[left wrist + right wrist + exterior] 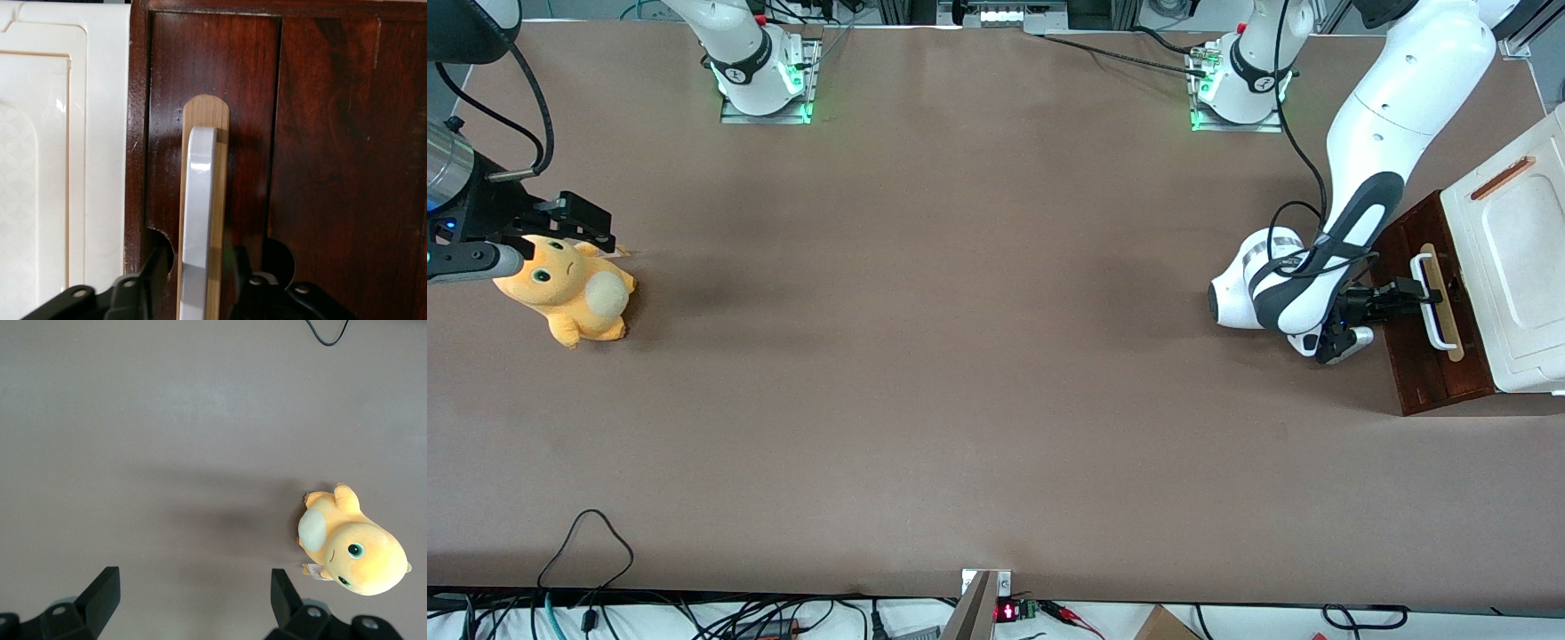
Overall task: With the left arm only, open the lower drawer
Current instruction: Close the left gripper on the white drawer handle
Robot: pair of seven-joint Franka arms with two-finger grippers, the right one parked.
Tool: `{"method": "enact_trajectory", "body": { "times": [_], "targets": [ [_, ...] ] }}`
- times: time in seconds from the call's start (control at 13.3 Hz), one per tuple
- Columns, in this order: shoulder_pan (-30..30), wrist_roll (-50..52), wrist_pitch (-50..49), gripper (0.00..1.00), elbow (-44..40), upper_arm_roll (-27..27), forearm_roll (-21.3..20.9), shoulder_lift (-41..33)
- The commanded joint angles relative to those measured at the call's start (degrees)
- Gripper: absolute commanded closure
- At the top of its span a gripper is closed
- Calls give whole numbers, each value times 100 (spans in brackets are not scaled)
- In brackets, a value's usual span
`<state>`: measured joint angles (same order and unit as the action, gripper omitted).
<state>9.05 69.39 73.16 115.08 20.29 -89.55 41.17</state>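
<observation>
Right now the left arm (1369, 133) has its end effector (1421, 291) at the lower drawer (1423, 356), on the worktop (960, 356) toward the working arm's end. Its fingers (150, 280) stand apart, one on each side of the white handle (199, 220), not yet clamped. Pulling with so loose a hold could let the bar slip free, or drag the whole cabinet (1516, 258) along.

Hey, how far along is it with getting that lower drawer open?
Reach done: the gripper is at the lower drawer, open, one finger on each side of its white bar handle. In hand: lining up the grasp. Left: shutting on the handle and pulling; no pale wood inside shows yet.
</observation>
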Motion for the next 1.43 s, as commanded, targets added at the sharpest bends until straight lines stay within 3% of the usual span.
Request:
{"method": "enact_trajectory", "body": {
  "times": [0.0,0.98,1.13,1.36],
  "targets": [
    [61,-31,31,60,-47,10,-160,31],
    [114,-31,31,60,-38,-60,-309,40],
    [114,-31,31,64,-38,-60,-309,40],
    [114,-31,31,77,-47,-60,-318,40]
  ]
}}
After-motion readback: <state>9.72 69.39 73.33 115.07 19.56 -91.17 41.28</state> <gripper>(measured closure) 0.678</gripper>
